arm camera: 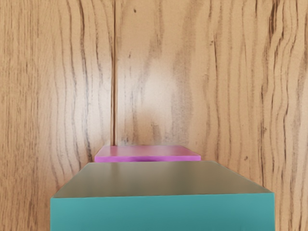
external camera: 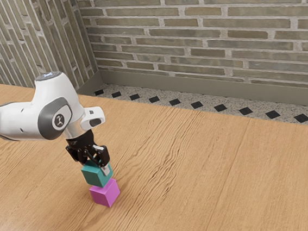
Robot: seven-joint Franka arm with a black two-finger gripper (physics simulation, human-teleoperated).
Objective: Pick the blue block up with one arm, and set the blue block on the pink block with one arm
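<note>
Currently, the blue block is clamped directly above the pink block.
Exterior view: the gripper (external camera: 96, 162) has both fingers closed on the blue block (external camera: 98, 175), keeping it level over the pink block (external camera: 105, 193) for stacking; whether the two blocks are in contact cannot be determined. The table (external camera: 214, 175) is open on all sides. Wrist view: the blue block (arm camera: 162, 197) overlaps most of the pink block (arm camera: 147, 154), with one pink edge exposed, so alignment is judged slightly offset.
</note>
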